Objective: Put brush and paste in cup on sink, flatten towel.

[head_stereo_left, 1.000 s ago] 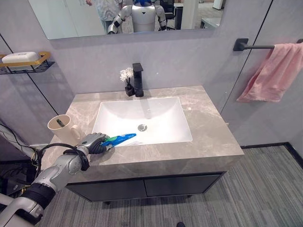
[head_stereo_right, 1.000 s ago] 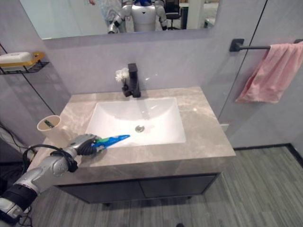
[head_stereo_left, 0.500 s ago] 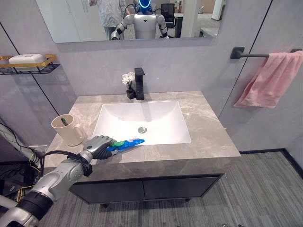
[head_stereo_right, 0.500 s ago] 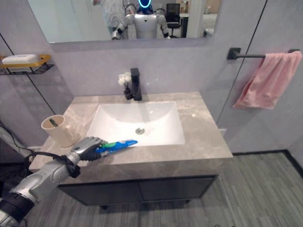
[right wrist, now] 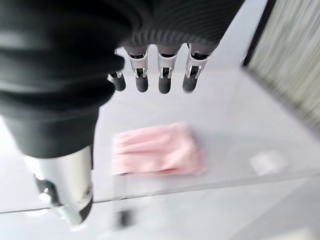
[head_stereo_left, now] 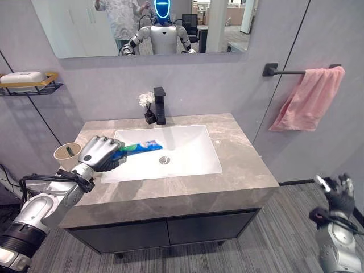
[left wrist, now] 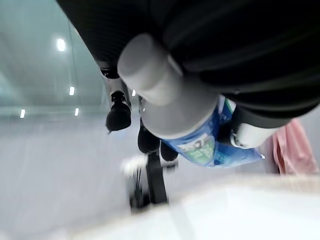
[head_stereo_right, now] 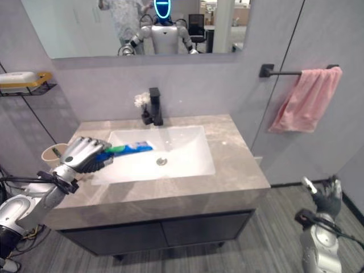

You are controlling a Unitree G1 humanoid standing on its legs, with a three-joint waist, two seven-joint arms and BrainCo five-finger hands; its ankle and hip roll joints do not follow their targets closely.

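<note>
My left hand (head_stereo_left: 96,154) is shut on a blue and green toothpaste tube (head_stereo_left: 140,147) and holds it level above the sink's left rim, its tip over the white basin (head_stereo_left: 190,153). The tube (left wrist: 207,149) shows under the curled fingers in the left wrist view. Just left of the hand, a beige cup (head_stereo_left: 64,157) stands on the counter with a toothbrush (head_stereo_left: 69,151) in it. A pink towel (head_stereo_left: 307,99) hangs bunched on a black wall bar (head_stereo_left: 283,71) at the right. My right hand (head_stereo_left: 336,190) hangs open low at the right, over the floor, well below the towel (right wrist: 157,149).
A black faucet (head_stereo_left: 160,106) and a small vase of white flowers (head_stereo_left: 147,104) stand behind the basin. The grey marble counter (head_stereo_left: 242,162) surrounds it. A wire shelf with soap (head_stereo_left: 23,78) is on the left wall, and a mirror hangs above.
My left hand has lifted the tube from the counter's front edge. The right hand has come into view at the lower right. The camera has shifted.
</note>
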